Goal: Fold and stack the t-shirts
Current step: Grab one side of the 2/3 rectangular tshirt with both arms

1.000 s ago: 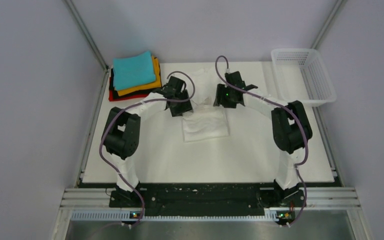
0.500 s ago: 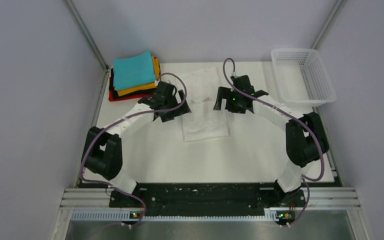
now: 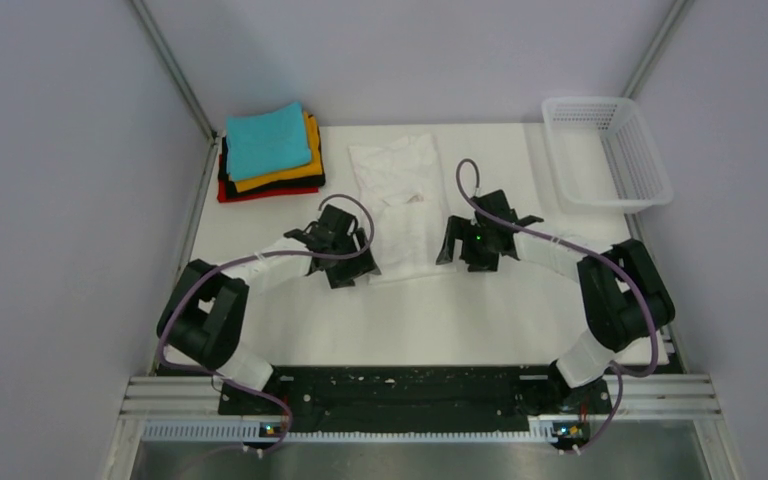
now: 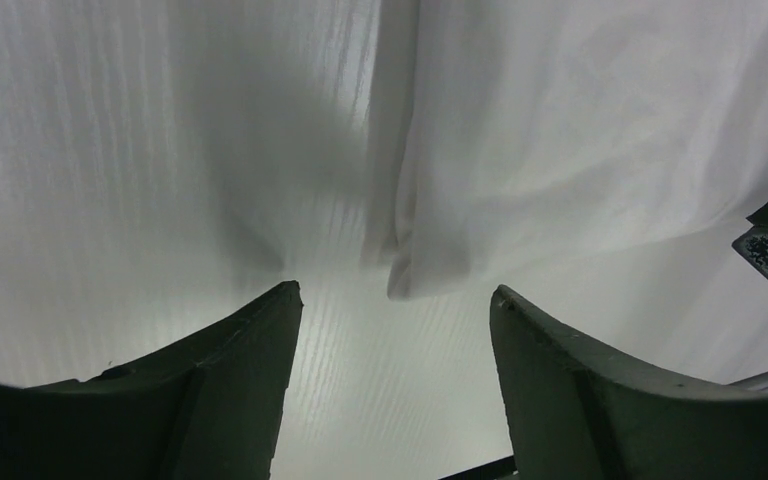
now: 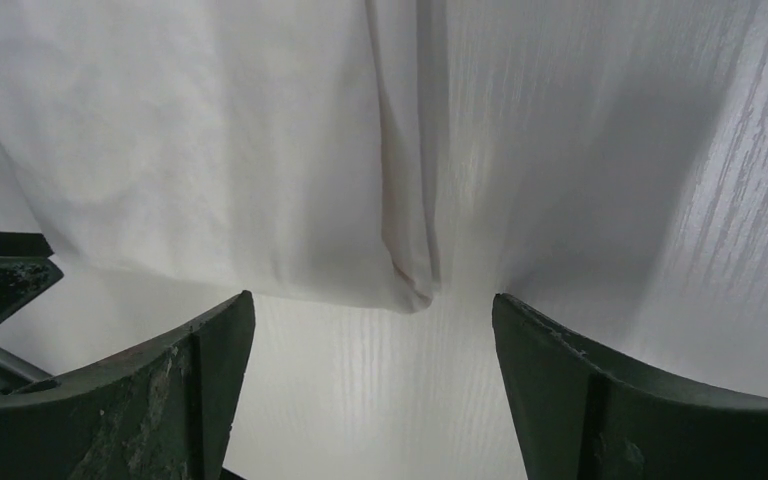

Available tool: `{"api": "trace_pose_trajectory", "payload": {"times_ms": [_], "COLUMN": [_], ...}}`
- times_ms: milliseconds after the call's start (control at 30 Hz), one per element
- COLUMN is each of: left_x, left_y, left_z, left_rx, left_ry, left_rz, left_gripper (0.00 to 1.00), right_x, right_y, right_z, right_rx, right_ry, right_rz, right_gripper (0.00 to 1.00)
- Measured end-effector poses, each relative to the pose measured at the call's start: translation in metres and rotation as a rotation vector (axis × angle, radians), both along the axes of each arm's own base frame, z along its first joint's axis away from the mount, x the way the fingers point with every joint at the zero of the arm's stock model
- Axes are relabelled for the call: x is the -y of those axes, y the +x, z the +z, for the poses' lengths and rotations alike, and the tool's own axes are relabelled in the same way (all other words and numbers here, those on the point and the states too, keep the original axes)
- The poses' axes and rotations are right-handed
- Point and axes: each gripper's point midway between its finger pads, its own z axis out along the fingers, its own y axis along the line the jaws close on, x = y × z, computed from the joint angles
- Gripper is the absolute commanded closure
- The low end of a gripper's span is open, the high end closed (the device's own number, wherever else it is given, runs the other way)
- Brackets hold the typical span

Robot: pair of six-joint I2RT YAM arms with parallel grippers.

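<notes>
The left tool [image 4: 395,330] and right tool [image 5: 372,340] are hovering released and empty over the desk [image 3: 440,320] — the white t-shirt [image 3: 397,190] is lying between them, its near corners just ahead of their tips.

From above, the left tool [image 3: 352,262] and the right tool [image 3: 465,250] hid the near corners of the white t-shirt [image 3: 398,185]. Beneath the teal t-shirt [image 3: 265,138], the black t-shirt [image 3: 265,185] and the red t-shirt [image 3: 248,195] showed only thin edges. Both wrist views cut the white cloth off at the top.
</notes>
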Motion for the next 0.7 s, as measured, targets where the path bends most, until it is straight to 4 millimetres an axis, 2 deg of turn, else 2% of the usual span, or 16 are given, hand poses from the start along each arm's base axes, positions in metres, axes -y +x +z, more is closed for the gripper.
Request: {"api": "trace_pose_trajectory", "payload": {"times_ms": [67, 233, 333, 533, 700], "left_x": [0.006, 0.016, 0.018, 0.022, 0.023], "left_y": [-0.001, -0.012, -0.016, -0.007, -0.002], "left_z": [-0.001, -0.007, -0.014, -0.013, -0.014], "left_rx": [0.002, -0.008, -0.023, 0.0, 0.017], "left_ry": [-0.009, -0.021, -0.03, -0.052, -0.057], "left_rz": [-0.007, -0.019, -0.007, 0.03, 0.049], "left_gripper": [0.35, 0.41, 0.42, 0.44, 0.61], "right_x": [-0.001, -0.003, -0.004, -0.006, -0.006], "right_y": [0.0, -0.005, -0.005, -0.004, -0.003], "right_z": [0.001, -0.002, -0.004, -0.004, -0.005], "right_rx": [0.007, 0.003, 0.004, 0.014, 0.015], "right_ry": [0.014, 0.041, 0.055, 0.073, 0.073], "right_rz": [-0.005, -0.021, -0.029, -0.034, -0.036], "right_gripper": [0.21, 0.32, 0.35, 0.37, 0.44]}}
